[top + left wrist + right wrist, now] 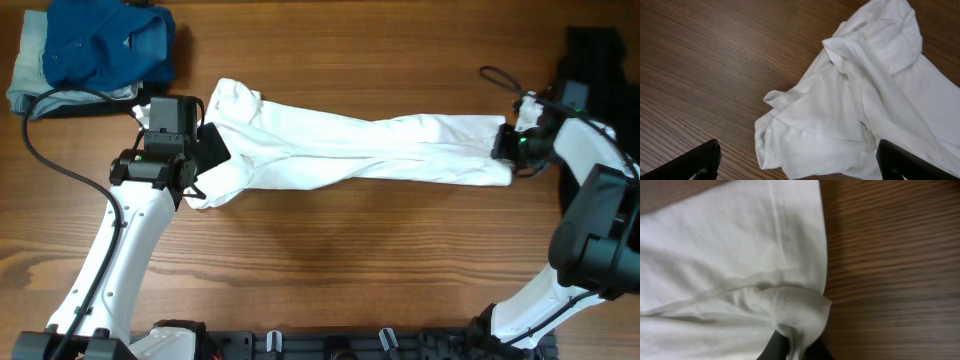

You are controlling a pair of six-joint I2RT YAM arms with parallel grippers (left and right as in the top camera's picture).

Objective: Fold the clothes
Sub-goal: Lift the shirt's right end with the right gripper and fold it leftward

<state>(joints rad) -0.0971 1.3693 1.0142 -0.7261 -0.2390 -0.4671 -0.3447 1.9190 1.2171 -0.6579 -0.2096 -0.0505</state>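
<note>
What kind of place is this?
Likely a robot-testing workbench, not a home: left arm and right arm at a wooden table, white garment stretched between them, blue clothes piled aside.

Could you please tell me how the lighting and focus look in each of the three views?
Overhead: even light, the white garment nearly blown out, faint shadow below it. Left wrist: table grain sharp, fingers of the left gripper dark. Right wrist: close and soft, blurriest near the right gripper.
</note>
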